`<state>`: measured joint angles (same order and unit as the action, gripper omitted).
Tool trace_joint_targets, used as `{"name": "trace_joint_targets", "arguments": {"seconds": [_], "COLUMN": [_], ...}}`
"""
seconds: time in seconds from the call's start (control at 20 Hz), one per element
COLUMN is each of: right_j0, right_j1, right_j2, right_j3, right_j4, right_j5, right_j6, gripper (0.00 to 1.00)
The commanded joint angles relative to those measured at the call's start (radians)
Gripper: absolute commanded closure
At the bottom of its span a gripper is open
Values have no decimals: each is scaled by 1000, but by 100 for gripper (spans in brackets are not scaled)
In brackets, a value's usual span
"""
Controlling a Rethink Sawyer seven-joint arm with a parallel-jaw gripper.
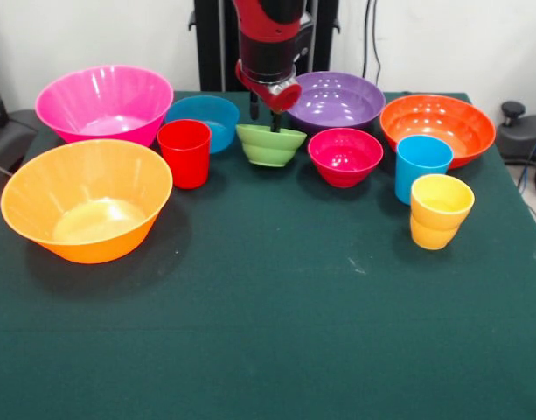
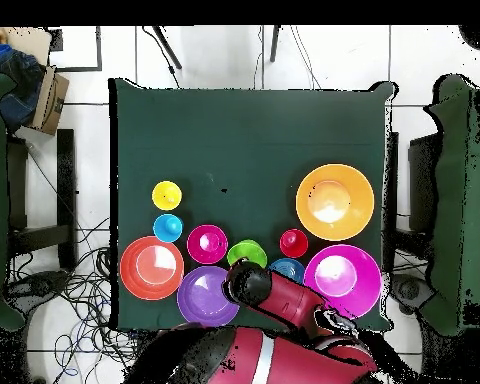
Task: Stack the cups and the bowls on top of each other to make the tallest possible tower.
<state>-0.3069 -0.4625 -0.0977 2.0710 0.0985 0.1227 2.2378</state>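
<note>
My gripper (image 1: pixel 264 121) hangs at the far rim of the small green bowl (image 1: pixel 270 147), which tilts slightly; the arm partly covers this green bowl (image 2: pixel 247 251) from above. Left of it stand the red cup (image 1: pixel 184 153) and the small blue bowl (image 1: pixel 205 121). To the right are the crimson-pink bowl (image 1: pixel 344 157), the purple bowl (image 1: pixel 336 101) and the orange bowl (image 1: pixel 438 128). The sky-blue cup (image 1: pixel 421 166) and the yellow cup (image 1: pixel 439 211) stand at the right. The large pink bowl (image 1: pixel 104 103) and the large yellow-orange bowl (image 1: pixel 86 210) sit at the left. Every piece stands alone.
The dark green tablecloth (image 1: pixel 276 332) stretches wide toward the near edge. Cables and a black stand (image 1: pixel 512 114) lie beyond the table's right corner. In the overhead view, other green-covered tables flank the table and a cardboard box (image 2: pixel 46 98) sits at the upper left.
</note>
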Motion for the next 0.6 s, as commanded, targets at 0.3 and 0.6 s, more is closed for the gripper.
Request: {"name": "trace_joint_targets", "arguments": {"seconds": [0.3, 0.6], "right_j0": [7, 3], "right_j1": [-21, -19], "right_j2": [86, 93], "right_j3": [-72, -66], "right_j4": [-7, -6], "right_j5": [4, 14], "right_j6": [80, 78], "gripper": [0, 0]}}
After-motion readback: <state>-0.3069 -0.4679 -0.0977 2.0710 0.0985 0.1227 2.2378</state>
